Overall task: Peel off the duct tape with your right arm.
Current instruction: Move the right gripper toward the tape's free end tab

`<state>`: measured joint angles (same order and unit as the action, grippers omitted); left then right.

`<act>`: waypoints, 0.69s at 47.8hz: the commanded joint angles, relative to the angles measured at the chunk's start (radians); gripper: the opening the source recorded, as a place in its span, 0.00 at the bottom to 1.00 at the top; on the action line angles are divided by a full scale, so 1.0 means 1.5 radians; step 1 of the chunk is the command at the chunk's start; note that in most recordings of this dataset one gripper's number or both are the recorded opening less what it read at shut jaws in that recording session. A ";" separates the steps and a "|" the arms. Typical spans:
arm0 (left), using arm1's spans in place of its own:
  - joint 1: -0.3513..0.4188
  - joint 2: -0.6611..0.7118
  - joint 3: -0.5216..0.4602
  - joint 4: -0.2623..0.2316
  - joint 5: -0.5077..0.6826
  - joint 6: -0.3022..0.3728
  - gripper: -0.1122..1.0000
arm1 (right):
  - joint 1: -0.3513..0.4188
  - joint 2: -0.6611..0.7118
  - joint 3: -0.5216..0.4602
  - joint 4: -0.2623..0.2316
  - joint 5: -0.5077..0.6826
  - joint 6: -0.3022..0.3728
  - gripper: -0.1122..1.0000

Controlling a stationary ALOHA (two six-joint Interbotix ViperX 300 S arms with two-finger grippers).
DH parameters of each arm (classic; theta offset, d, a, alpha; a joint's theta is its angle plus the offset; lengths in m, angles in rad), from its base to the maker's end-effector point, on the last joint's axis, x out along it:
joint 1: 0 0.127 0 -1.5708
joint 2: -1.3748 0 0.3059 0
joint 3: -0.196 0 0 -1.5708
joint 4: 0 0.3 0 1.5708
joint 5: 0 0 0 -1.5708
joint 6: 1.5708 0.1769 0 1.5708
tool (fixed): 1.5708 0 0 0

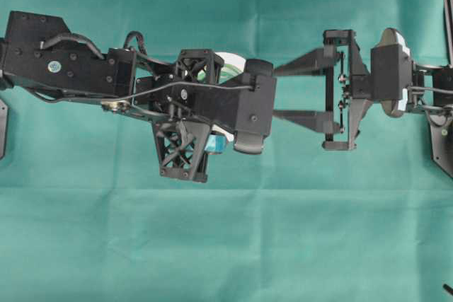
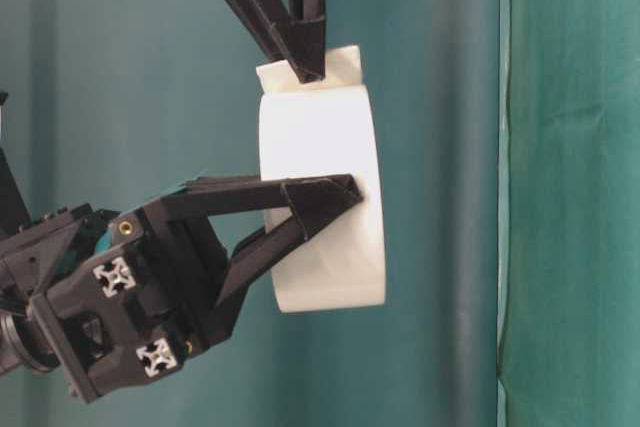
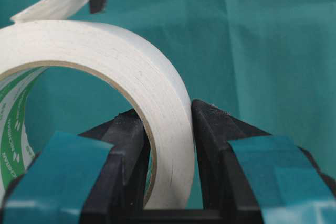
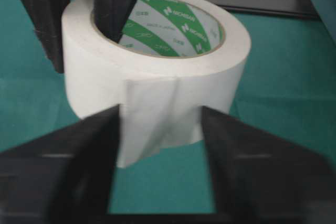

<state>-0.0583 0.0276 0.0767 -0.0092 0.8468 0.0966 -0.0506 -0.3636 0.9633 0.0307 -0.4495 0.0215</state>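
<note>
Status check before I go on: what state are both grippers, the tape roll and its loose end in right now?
left gripper: shut on the duct tape, one finger inside the ring, one outside.
right gripper: open, fingers on either side of the strip end, not pinching it yet.
duct tape: clamped by its wall, almost all wound.
strip end: lifted off the roll, one end attached.

A white duct tape roll (image 4: 157, 77) is seen, and green letters are printed on the white inside of its core (image 4: 173, 27). A green cloth (image 1: 226, 245) is spread under everything. Both arms are black. Blue-green pads (image 3: 58, 166) are stuck on the left gripper (image 3: 168, 129).
</note>
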 commanded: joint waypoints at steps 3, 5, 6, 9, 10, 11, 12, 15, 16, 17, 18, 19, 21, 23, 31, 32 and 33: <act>-0.003 -0.011 -0.025 -0.001 -0.006 0.002 0.29 | -0.004 -0.004 -0.011 0.003 -0.007 0.000 0.13; -0.003 -0.011 -0.025 -0.001 -0.006 0.002 0.29 | -0.004 -0.005 -0.011 0.003 -0.007 0.000 0.12; -0.003 -0.011 -0.025 -0.001 -0.005 0.002 0.29 | -0.004 -0.004 -0.011 0.003 -0.007 0.000 0.12; -0.003 -0.011 -0.025 -0.001 -0.005 0.002 0.29 | -0.004 -0.005 -0.011 0.003 -0.007 0.000 0.12; -0.003 -0.011 -0.025 -0.001 -0.006 0.002 0.29 | -0.004 -0.005 -0.010 0.003 -0.007 0.000 0.12; -0.003 -0.011 -0.025 -0.001 -0.005 0.002 0.29 | -0.004 -0.005 -0.010 0.003 -0.007 0.000 0.12; -0.003 -0.011 -0.025 -0.001 -0.005 0.002 0.29 | -0.004 -0.005 -0.010 0.003 -0.007 -0.001 0.12; -0.003 -0.011 -0.024 -0.001 -0.005 0.002 0.29 | -0.004 -0.005 -0.008 0.003 -0.007 -0.001 0.12; -0.003 -0.011 -0.022 -0.001 -0.005 0.002 0.29 | -0.004 -0.005 -0.007 0.003 -0.007 -0.001 0.12; -0.003 -0.011 -0.022 -0.001 -0.006 0.002 0.29 | -0.004 -0.005 -0.007 0.003 -0.007 0.000 0.12; -0.003 -0.011 -0.022 -0.001 -0.005 0.002 0.29 | -0.004 -0.005 -0.007 0.003 -0.007 0.000 0.12; -0.003 -0.011 -0.022 -0.001 -0.006 0.002 0.29 | -0.004 -0.005 -0.006 0.003 -0.007 0.000 0.12; -0.003 -0.011 -0.022 -0.001 -0.005 0.002 0.29 | -0.004 -0.005 -0.005 0.003 -0.007 0.000 0.12; -0.003 -0.011 -0.024 -0.001 -0.006 0.002 0.29 | -0.004 -0.006 -0.005 0.003 -0.007 0.000 0.11; -0.003 -0.011 -0.025 -0.001 -0.005 0.002 0.29 | -0.003 -0.006 -0.005 0.003 -0.007 0.000 0.11; -0.003 -0.011 -0.025 -0.001 -0.005 0.002 0.29 | -0.004 -0.005 -0.004 0.003 -0.007 0.000 0.11; -0.003 -0.011 -0.025 -0.001 -0.005 0.002 0.29 | -0.004 -0.006 -0.004 0.003 -0.007 0.000 0.11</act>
<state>-0.0644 0.0276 0.0767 -0.0123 0.8468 0.0982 -0.0537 -0.3636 0.9664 0.0322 -0.4495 0.0215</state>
